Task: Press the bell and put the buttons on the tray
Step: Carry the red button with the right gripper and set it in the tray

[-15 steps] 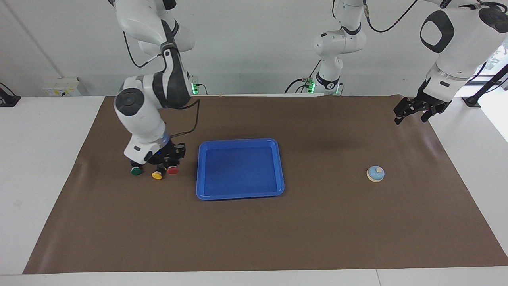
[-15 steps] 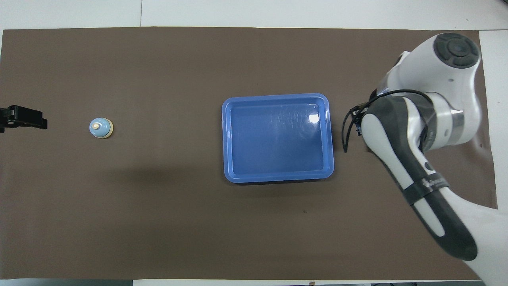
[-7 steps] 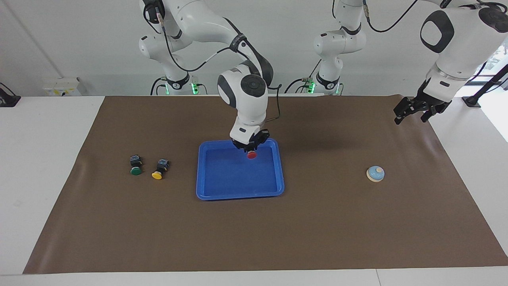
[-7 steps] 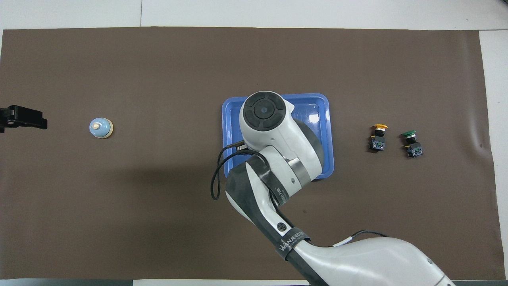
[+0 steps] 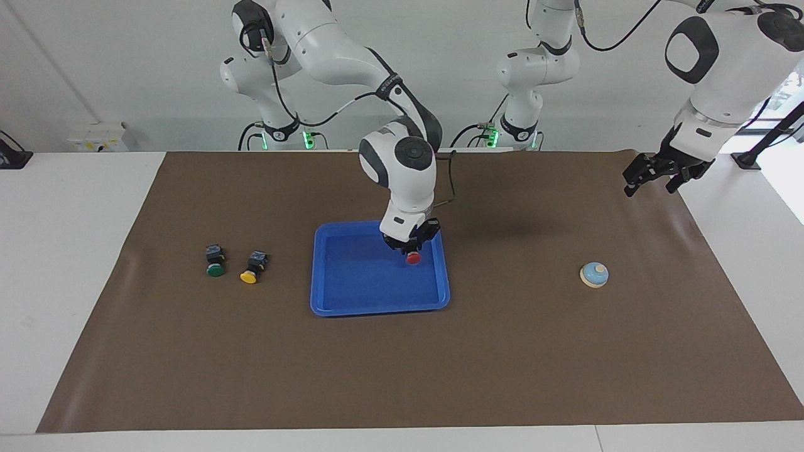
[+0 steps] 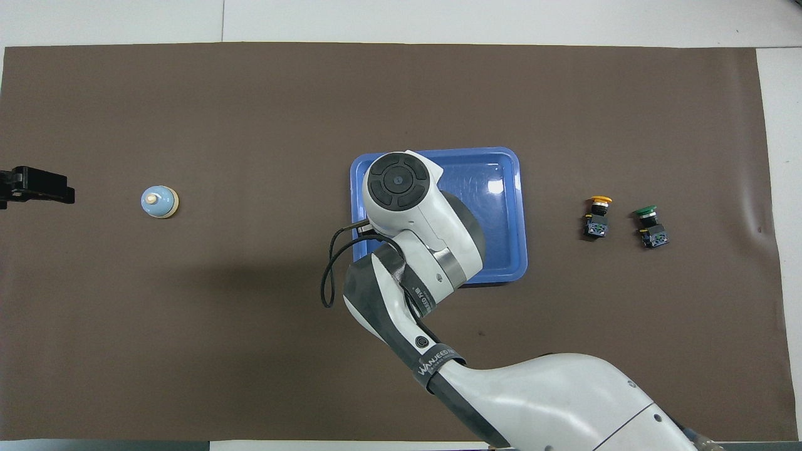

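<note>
Order as read across the facing view.

- Green button (image 5: 215, 262): lies on the brown surface (image 5: 502, 364) toward my right arm's end, cap turned away from the robots. Nothing touches it.
- Yellow button (image 5: 252, 268): just beside the green one, on the side toward the tray, and lying the same way. The two stand apart without touching. The overhead view shows the same pair, yellow (image 6: 598, 216) and green (image 6: 650, 225), well apart from the tray rim.
- Tray (image 5: 352, 295): mid-surface, flat.
- Right pincer (image 5: 411, 251): low over the tray, above the part of it toward the bell. Its fingers are closed on the black body of the red button (image 5: 412, 258), with the red cap hanging below them. I cannot tell whether the cap touches the tray floor. In the overhead view my own wrist hides both the pincer and the button.
- Bell (image 5: 594, 274): stands upright on the surface toward my left arm's end, well apart from the tray, knob up. It is untouched.
- Left pincer (image 5: 653, 174): waits in the air over the surface edge at the left arm's end, fingers spread and holding nothing.
</note>
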